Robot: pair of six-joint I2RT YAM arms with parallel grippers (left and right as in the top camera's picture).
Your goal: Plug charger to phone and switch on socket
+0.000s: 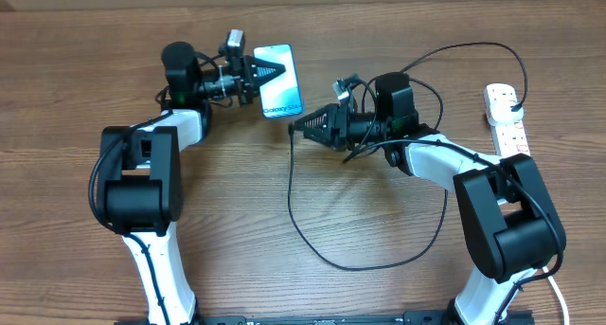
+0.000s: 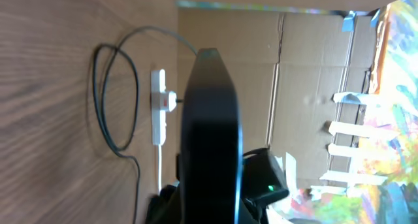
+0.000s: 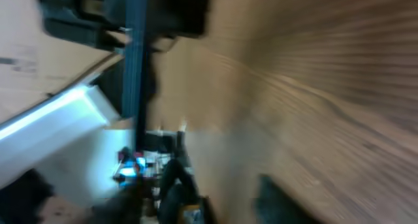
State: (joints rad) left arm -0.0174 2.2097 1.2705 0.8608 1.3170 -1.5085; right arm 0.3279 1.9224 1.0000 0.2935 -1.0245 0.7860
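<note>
Wooden table [image 1: 85,268] from above: the left gripper [image 1: 254,76] pinches the phone [image 1: 280,82]. The right gripper [image 1: 301,127], jaws unreadable, sits at the tip of the charger [image 1: 289,183], just beside the phone. Plugging in seems underway and calls for aligning tip to port; the socket [image 1: 508,131] switch comes later.

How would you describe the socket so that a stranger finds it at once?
Start at the wooden table and go to its right edge, beside the right arm. There lies the socket, a long white strip with small red marks. Nothing else there has the black cable plugged into it.
</note>
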